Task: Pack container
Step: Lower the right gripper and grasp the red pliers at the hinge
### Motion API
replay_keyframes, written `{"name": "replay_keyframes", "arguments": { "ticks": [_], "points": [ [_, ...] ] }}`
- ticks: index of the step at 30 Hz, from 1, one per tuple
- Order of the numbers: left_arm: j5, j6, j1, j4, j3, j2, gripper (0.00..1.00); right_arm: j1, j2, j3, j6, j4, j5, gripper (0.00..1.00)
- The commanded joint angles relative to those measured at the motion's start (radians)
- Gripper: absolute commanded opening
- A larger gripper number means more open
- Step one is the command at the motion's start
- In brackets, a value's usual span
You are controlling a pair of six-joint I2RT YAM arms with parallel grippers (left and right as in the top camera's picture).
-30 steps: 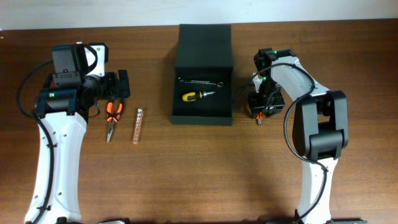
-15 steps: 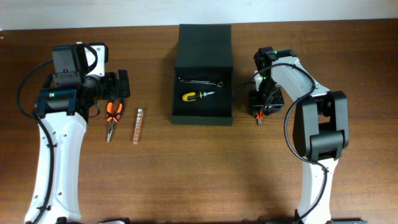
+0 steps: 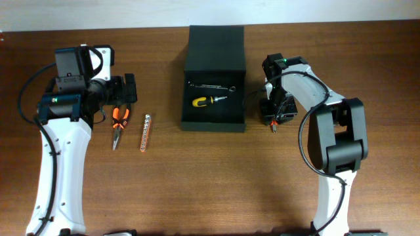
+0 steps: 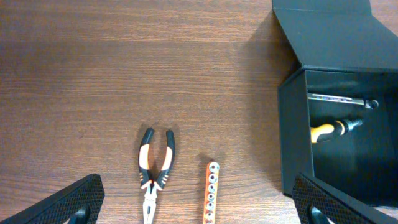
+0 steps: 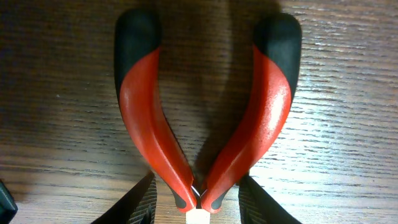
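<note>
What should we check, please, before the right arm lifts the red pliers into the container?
1. Container lid open: ok.
2. Free floor beside screwdriver and wrench: ok.
3. Right tool straddles red pliers near the pivot: ok.
4. Right tool closed on them: not ok, gaps show either side.
5. Left tool open, away from the container: ok.

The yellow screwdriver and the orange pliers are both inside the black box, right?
Not quite. The yellow screwdriver is inside the black box, but the orange pliers lie on the table, to the left of the box. The overhead view shows it.
</note>
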State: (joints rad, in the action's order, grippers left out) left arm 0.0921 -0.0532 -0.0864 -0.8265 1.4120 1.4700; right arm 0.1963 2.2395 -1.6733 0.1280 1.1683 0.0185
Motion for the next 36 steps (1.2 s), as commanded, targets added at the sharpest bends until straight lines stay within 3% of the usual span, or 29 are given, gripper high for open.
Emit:
{"name": "replay_keyframes", "arguments": {
  "ticks": [1, 4, 10, 25, 30, 36],
  "points": [
    [-0.007, -0.016, -0.003, 0.001, 0.019, 0.005, 0.99, 0.014, 0.049, 0.047, 0.004, -0.002, -0.02, 0.42],
    [-0.007, -0.016, -0.003, 0.001, 0.019, 0.005, 0.99, 0.014, 0.049, 0.047, 0.005, -0.002, -0.02, 0.41],
    [-0.007, -0.016, -0.003, 0.001, 0.019, 0.005, 0.99, 0.014, 0.049, 0.047, 0.005, -0.016, -0.02, 0.27],
    [-0.007, -0.016, -0.003, 0.001, 0.019, 0.005, 0.99, 0.01, 0.049, 0.047, 0.084, -0.036, -0.035, 0.21],
    [-0.007, -0.016, -0.003, 0.001, 0.019, 0.005, 0.99, 0.01, 0.049, 0.047, 0.117, -0.038, -0.035, 0.05],
    [-0.007, -0.016, -0.003, 0.001, 0.019, 0.005, 0.99, 0.008, 0.048, 0.047, 0.117, -0.045, -0.035, 0.04]
  ]
}}
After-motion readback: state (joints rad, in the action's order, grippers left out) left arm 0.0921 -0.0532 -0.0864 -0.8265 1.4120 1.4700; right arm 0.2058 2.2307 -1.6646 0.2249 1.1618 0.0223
